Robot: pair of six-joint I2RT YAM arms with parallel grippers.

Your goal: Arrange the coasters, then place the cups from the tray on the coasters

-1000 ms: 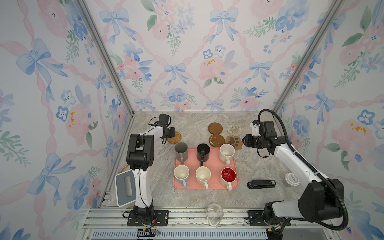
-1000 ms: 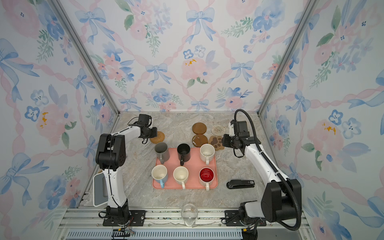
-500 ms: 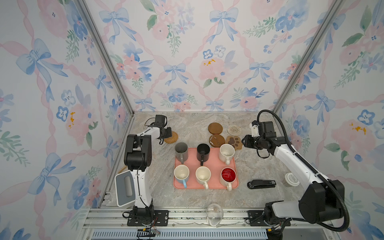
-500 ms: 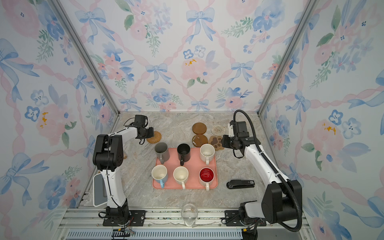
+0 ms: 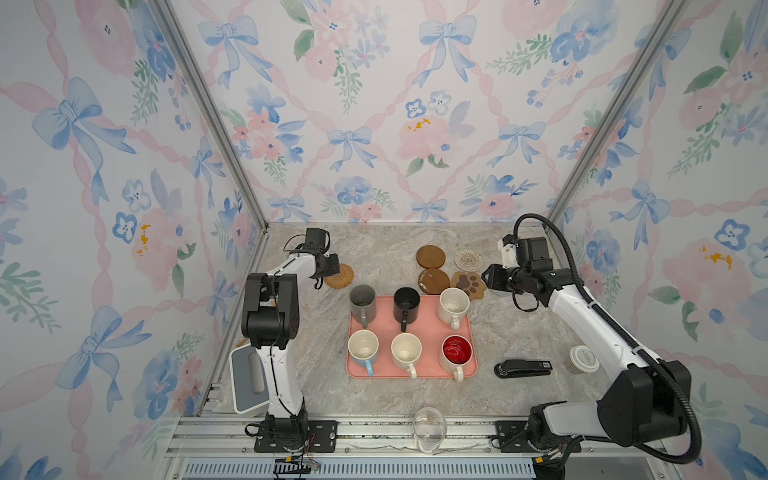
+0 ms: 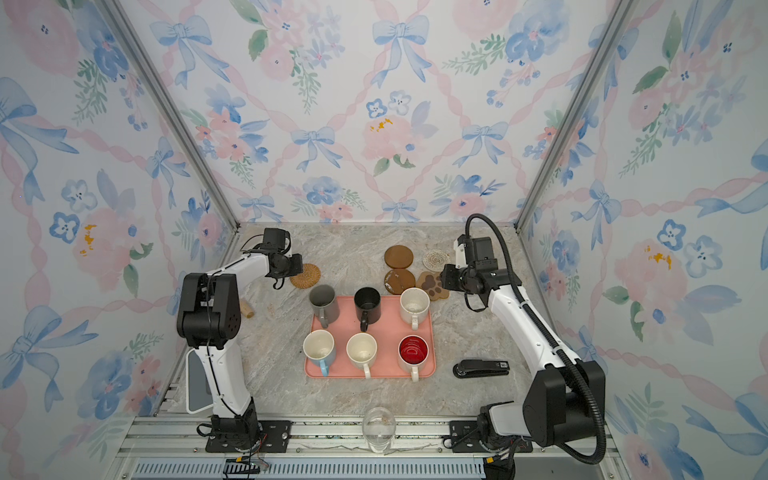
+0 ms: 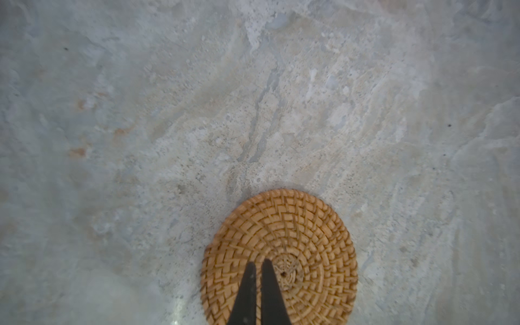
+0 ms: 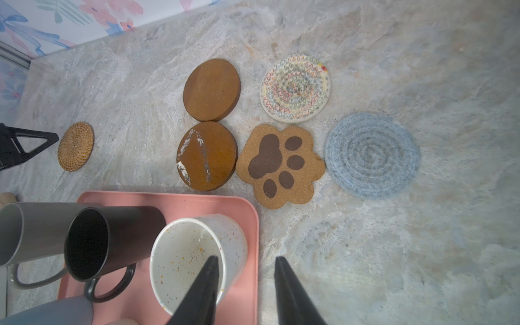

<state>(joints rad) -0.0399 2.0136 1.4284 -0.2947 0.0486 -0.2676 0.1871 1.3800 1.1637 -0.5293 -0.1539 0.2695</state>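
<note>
My left gripper (image 7: 259, 263) is shut, its tips resting on top of the tan rattan coaster (image 5: 340, 275) at the back left. Two brown round coasters (image 5: 431, 257) (image 5: 433, 281), the paw-print coaster (image 5: 468, 284) and the white woven coaster (image 5: 468, 259) lie behind the pink tray (image 5: 411, 375). The grey-blue coaster (image 8: 372, 154) shows only in the right wrist view. My right gripper (image 8: 244, 261) hangs open over the tray's back right edge beside the speckled cream cup (image 5: 454, 305). Grey (image 5: 362, 300), black (image 5: 406, 304), pale blue (image 5: 363, 348), cream (image 5: 406, 349) and red-inside (image 5: 456, 352) cups stand on the tray.
A black stapler (image 5: 523, 368) and a white lidded cup (image 5: 584, 359) lie right of the tray. A clear glass (image 5: 429, 422) stands at the front edge. A white device (image 5: 249, 378) sits by the left arm's base, a cork (image 6: 248, 309) near it.
My left gripper has slid the rattan coaster a little to the left along the table. The right arm has hardly moved.
</note>
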